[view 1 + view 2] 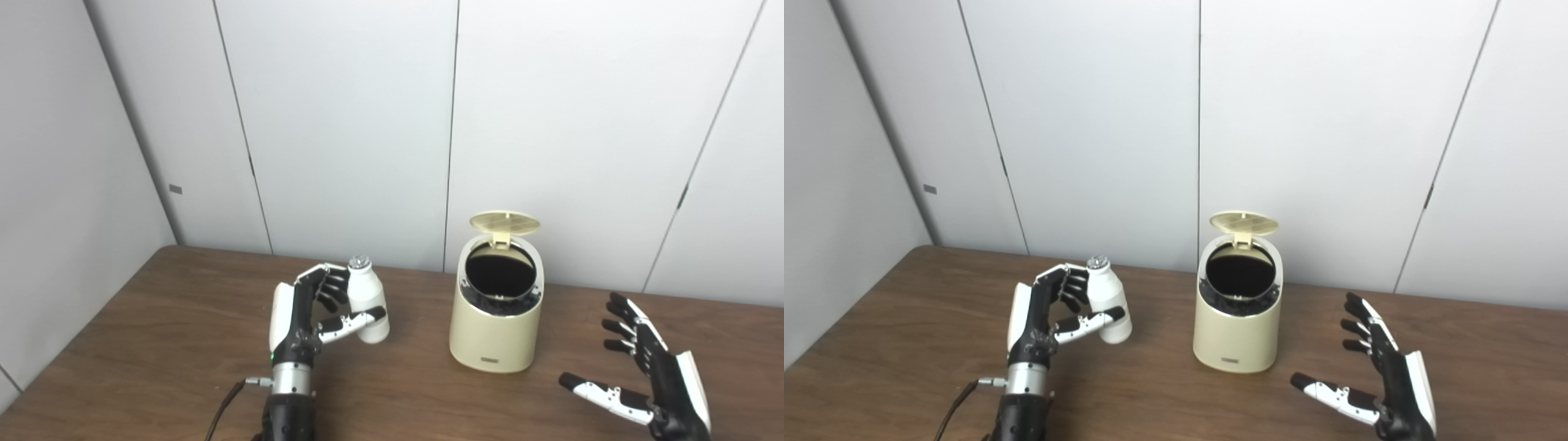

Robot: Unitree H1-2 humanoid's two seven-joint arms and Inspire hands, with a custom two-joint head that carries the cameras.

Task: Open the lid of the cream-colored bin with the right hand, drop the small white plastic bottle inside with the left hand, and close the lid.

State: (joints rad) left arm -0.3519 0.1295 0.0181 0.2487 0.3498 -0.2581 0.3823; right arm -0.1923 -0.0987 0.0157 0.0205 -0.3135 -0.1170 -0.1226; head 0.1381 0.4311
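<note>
The cream-colored bin [495, 331] stands on the wooden table [153, 331] with its round lid [505, 223] tipped up at the back and its dark inside showing. My left hand [306, 318] is shut on the small white plastic bottle [367, 300], held upright with its silver cap on top, a little above the table to the left of the bin. At the bin's right, near the table's front edge, my right hand [643, 373] is open with fingers spread and nothing in it.
White wall panels [343, 122] stand right behind the table's far edge and along its left side. A thin cable [223, 401] runs from my left wrist toward the front edge. Bare tabletop lies between the bin and each hand.
</note>
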